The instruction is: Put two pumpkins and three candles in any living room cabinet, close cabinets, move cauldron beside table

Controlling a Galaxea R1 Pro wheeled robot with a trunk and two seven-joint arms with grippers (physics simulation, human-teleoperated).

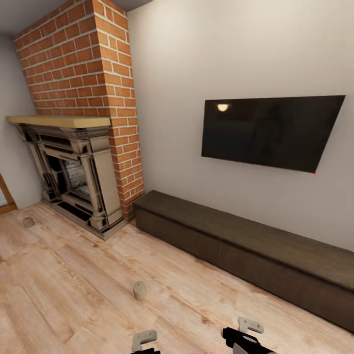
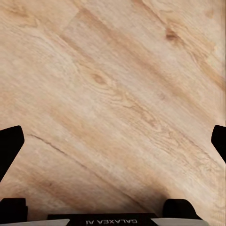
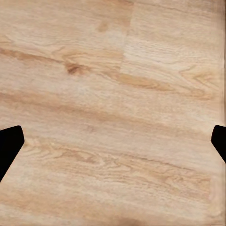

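Wood floor everywhere; one candle [image 1: 139,290] stands near, just ahead-left of my grippers, another [image 1: 28,222] far left by the fireplace [image 1: 73,172]. Cabinet [image 1: 246,246] shut, on the right. Both grippers' fingers spread, holding nothing. Candle looks light, stiff; I'd pinch its sides.

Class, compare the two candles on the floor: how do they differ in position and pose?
The nearer candle stands upright on open floor, ahead of the grippers; the farther candle sits left of the fireplace, looking squatter, its pose unclear. Both are stubby, grey-beige, resting on the wooden floor.
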